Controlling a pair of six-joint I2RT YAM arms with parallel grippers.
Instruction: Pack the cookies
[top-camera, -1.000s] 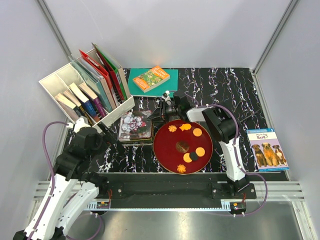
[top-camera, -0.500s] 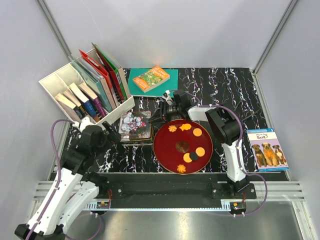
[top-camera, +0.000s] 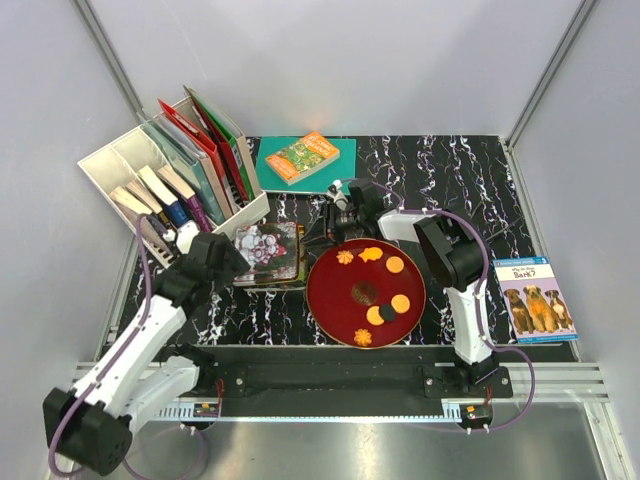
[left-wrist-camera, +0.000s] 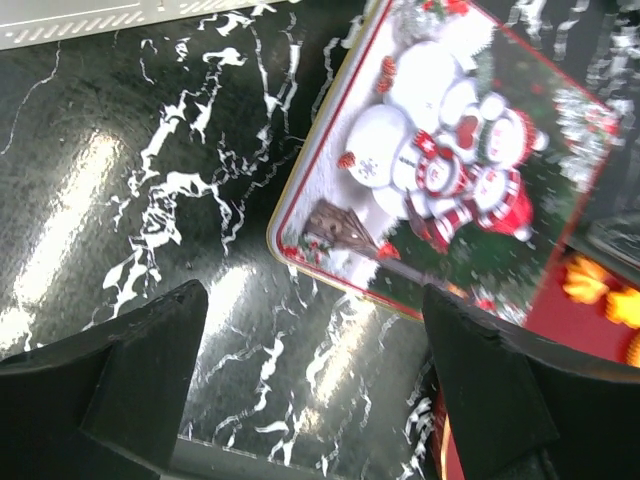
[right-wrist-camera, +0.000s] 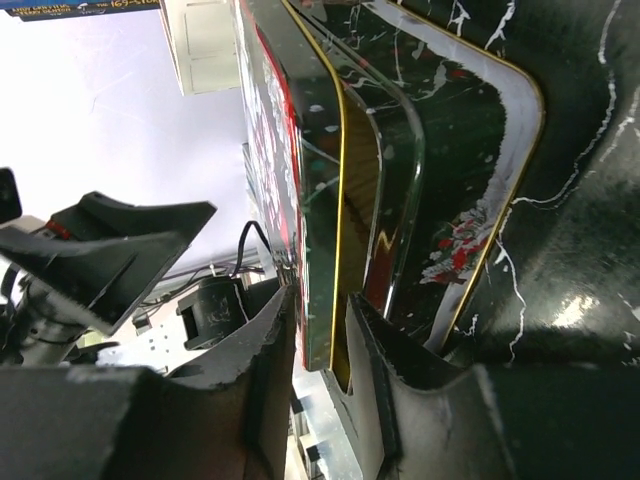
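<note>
Several cookies (top-camera: 380, 290), round orange and dark brown discs plus orange flower shapes, lie on a red plate (top-camera: 325, 295). Left of the plate sits a tin with a snowman lid (top-camera: 268, 252). My right gripper (top-camera: 320, 235) reaches across the plate's far rim to the tin's right edge. In the right wrist view it (right-wrist-camera: 320, 330) is part open around the lid's rim (right-wrist-camera: 318, 200), which stands lifted off the tin base (right-wrist-camera: 470, 150). My left gripper (left-wrist-camera: 315, 340) hangs open over the marble top, just short of the lid's near corner (left-wrist-camera: 440, 170). An orange cookie (left-wrist-camera: 590, 280) shows at the right.
A white file box of books (top-camera: 170, 185) stands at the back left, close behind my left arm. A teal book with an orange one on it (top-camera: 305, 158) lies behind the tin. A dog book (top-camera: 535, 298) lies at the right edge.
My left arm has swung forward and right, bringing its gripper up to the tin's left side. The right gripper has shifted slightly right while staying at the tin's right edge.
</note>
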